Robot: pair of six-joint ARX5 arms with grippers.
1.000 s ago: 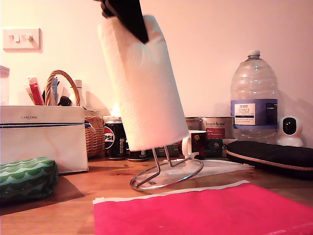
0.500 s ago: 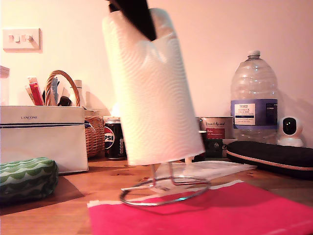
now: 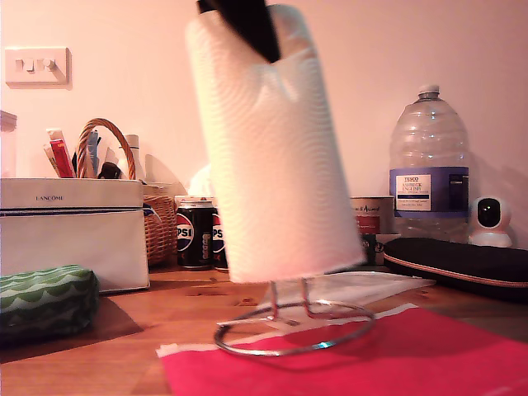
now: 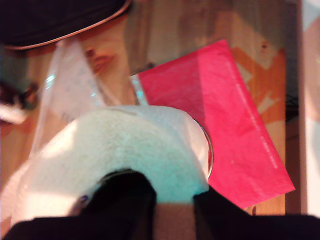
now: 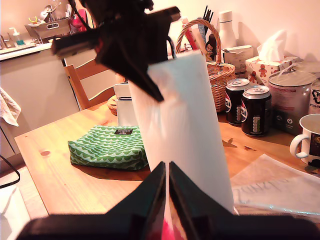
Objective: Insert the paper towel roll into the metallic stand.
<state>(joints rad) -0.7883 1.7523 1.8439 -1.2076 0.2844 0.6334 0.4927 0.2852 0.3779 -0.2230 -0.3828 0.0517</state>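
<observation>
Sliding further down the shiny chrome wire stand (image 3: 294,327), the thick white embossed paper towel roll (image 3: 276,157) hangs below my first gripper (image 3: 244,25), clamped on its rim; insertion nearly complete. My second gripper (image 5: 167,200) is closed, empty.

Both grippers were matte black: my first gripper (image 5: 131,47) angular and blocky, my second gripper (image 5: 167,192) with long tapered fingers.

Warm, pinkish indoor light throughout; the first wrist view is blurred, the paper towel roll (image 4: 115,155) soft and washed out
</observation>
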